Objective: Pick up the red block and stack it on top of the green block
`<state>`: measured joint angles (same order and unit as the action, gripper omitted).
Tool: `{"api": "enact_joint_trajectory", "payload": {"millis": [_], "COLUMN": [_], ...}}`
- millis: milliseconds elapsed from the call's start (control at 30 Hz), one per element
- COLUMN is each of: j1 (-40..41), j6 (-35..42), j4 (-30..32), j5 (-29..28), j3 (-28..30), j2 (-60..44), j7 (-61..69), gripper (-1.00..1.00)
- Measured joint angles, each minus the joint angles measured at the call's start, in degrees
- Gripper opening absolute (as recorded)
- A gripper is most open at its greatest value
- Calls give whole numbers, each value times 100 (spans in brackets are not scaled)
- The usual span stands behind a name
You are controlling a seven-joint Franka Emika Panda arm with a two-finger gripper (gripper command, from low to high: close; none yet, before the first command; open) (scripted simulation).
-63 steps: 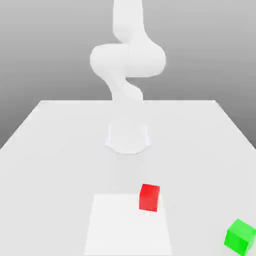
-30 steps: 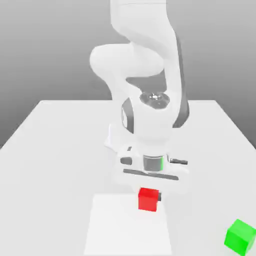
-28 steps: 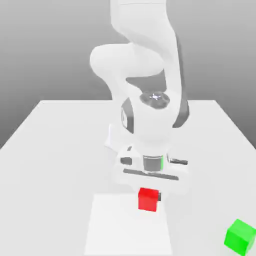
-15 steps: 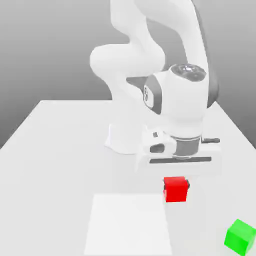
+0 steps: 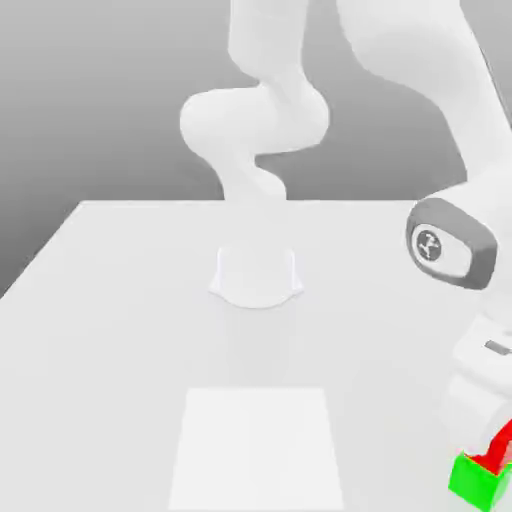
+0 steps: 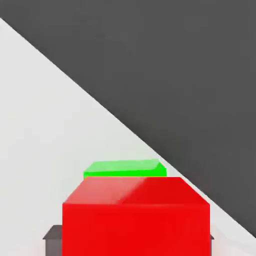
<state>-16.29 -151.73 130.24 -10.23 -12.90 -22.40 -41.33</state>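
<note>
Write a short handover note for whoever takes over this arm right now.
Tool: whether it is open or closed can't be read from the pictures.
Red block: sits between the fingers, over the green block at the table corner on the exterior view's right.
Done: red block carried to the green block.
Left: confirm the red block rests squarely on the green one, make sure it is released, then lift the arm away.

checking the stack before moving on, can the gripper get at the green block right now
Probably not directly. The red block sits over the green block, covering its top, and the gripper is at the red block. Only the green block's sides look free.
</note>
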Motion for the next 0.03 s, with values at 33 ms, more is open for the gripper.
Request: {"api": "enact_joint_trajectory", "payload": {"millis": [33], "j1": [0], "j6": [0], "j4": [0], "j5": [0], "j3": [0], "j2": [0], "j7": [0], "gripper": [100]}}
